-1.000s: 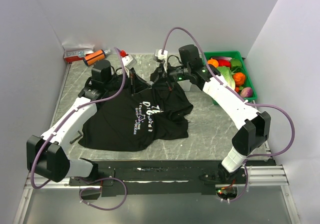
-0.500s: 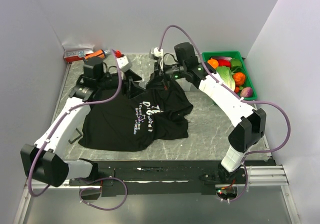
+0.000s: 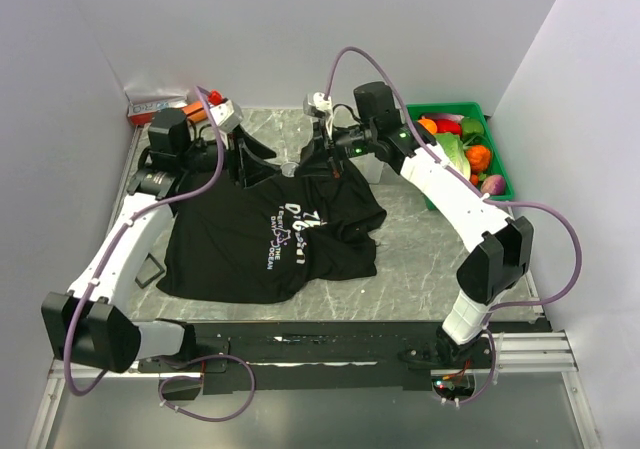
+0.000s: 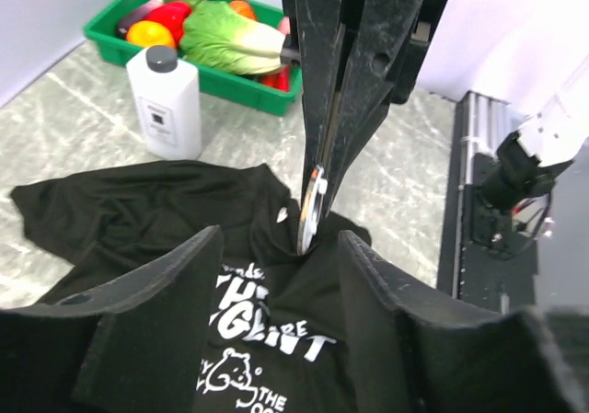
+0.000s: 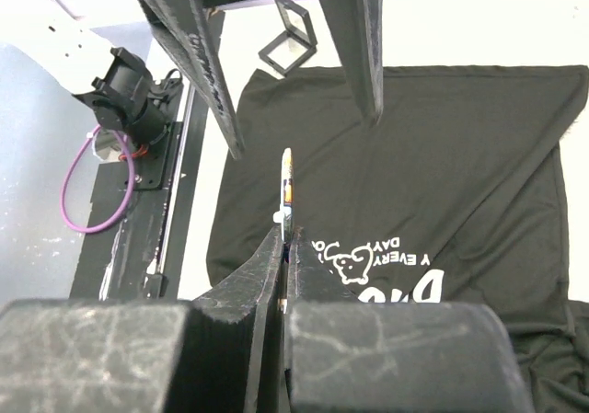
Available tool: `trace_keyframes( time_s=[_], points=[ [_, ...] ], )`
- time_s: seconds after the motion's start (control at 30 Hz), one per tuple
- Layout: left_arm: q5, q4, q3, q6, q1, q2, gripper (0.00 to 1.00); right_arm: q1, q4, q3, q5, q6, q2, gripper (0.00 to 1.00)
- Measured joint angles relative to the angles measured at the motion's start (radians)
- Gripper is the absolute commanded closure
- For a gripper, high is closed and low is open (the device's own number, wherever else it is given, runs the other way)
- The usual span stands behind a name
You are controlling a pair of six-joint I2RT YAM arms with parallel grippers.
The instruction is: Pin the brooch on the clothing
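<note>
My right pincer [image 5: 283, 240] is clamped on the round brooch [image 5: 286, 188], edge-up over the black T-shirt [image 5: 442, 174]; my left pincer [image 4: 281, 247] gapes empty nearby

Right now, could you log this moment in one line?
right end effector: shut on brooch; left end effector: open; T-shirt: on table

T-shirt [image 3: 270, 239] is lying across the middle of the table [image 3: 430, 259], centre of the top view; bin [image 3: 447, 107] is sitting in the upper right corner, clear of the shirt; bottle [image 4: 166, 100] is standing just in front of the bin, upper left of the left wrist view; right gripper [image 3: 325, 159] is hanging over the shirt's upper edge with the brooch [image 4: 313, 206] sitting between its fingers; left gripper [image 3: 262, 161] is hovering just left of it; small frame [image 5: 294, 45] is lying on the table beside the shirt, top of the right wrist view
</note>
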Motion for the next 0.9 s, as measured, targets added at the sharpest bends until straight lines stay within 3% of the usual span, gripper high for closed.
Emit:
trace_keyframes(
  time_s=[0.2, 0.4, 0.5, 0.6, 0.63, 0.73, 0.9],
  points=[
    [0.041, 0.059, 0.007, -0.076, 0.0, 0.053, 0.5, 0.0, 0.0, 0.019, -0.006, -0.001, 0.018, 1.0],
    [0.069, 0.108, 0.021, -0.13, 0.0, 0.09, 0.65, 0.0, 0.008, 0.019, -0.005, 0.007, 0.02, 1.0],
    [0.083, 0.112, 0.029, -0.14, 0.0, 0.099, 0.74, -0.001, 0.022, 0.02, -0.001, 0.024, 0.027, 1.0],
    [0.093, 0.103, 0.04, -0.135, 0.0, 0.112, 0.89, -0.001, 0.039, 0.02, 0.002, 0.039, 0.041, 1.0],
    [0.097, 0.097, 0.045, -0.133, 0.0, 0.117, 0.99, -0.001, 0.043, 0.02, 0.003, 0.043, 0.047, 1.0],
    [0.106, 0.075, 0.05, -0.112, -0.001, 0.124, 0.99, -0.005, 0.049, 0.02, 0.009, 0.057, 0.059, 0.93],
    [0.093, -0.042, 0.08, 0.009, -0.001, 0.129, 0.99, -0.008, 0.056, 0.02, 0.019, 0.095, 0.065, 0.59]
  ],
)
